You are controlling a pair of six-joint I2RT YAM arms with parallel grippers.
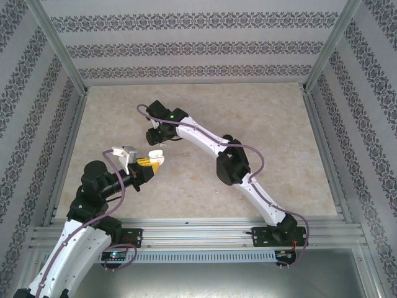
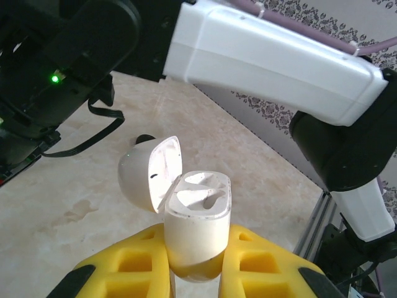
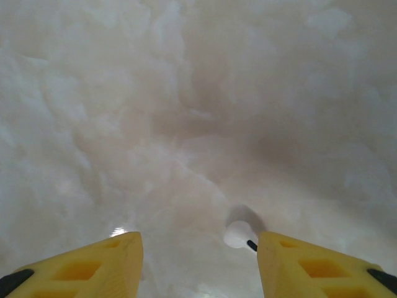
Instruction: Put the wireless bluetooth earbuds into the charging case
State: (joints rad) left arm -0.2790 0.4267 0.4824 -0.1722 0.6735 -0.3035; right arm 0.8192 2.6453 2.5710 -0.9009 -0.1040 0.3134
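One open charging case (image 2: pixel 197 236), lengthwise along left tool (image 2: pixel 195 270), mouth outward.

The charging case (image 2: pixel 195 233) is coloured white, and the fingers (image 2: pixel 133 261) of the left gripper (image 2: pixel 197 270) are coloured yellow. The earbud (image 3: pixel 237 234) is seen white with a dark tip. The table (image 1: pixel 260 136) is marbled in beige. The walls (image 1: pixel 186 49) are striped with grey floral bands.

A beige, marble-patterned counter (image 1: pixel 279 143) sits enclosed on three sides by walls (image 1: pixel 186 49) papered in bands of dark ornamental print — silver metal posts (image 1: pixel 59 46) rise at the corners, while grooved aluminium rails (image 1: pixel 205 233) line the near edge, a slotted white strip (image 1: pixel 205 256) just beside them.
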